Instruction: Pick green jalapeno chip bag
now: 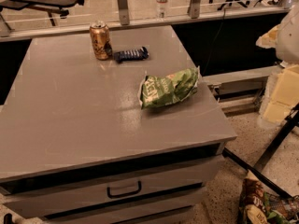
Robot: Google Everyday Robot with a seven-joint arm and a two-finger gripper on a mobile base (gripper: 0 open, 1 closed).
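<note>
The green jalapeno chip bag (169, 87) is crinkled and shiny, with white lettering. It lies flat on the grey cabinet top (70, 115), near its right edge, with nothing touching it. My gripper (283, 90) shows only as white and cream parts at the far right edge of the view. It is off the side of the cabinet, well right of the bag and apart from it.
A gold soda can (100, 40) stands at the back of the top. A small dark blue wrapper (131, 54) lies next to it. A brown-and-green bag (261, 204) lies on the floor at lower right, by black struts (275, 141). A water bottle (162, 0) stands on the ledge behind.
</note>
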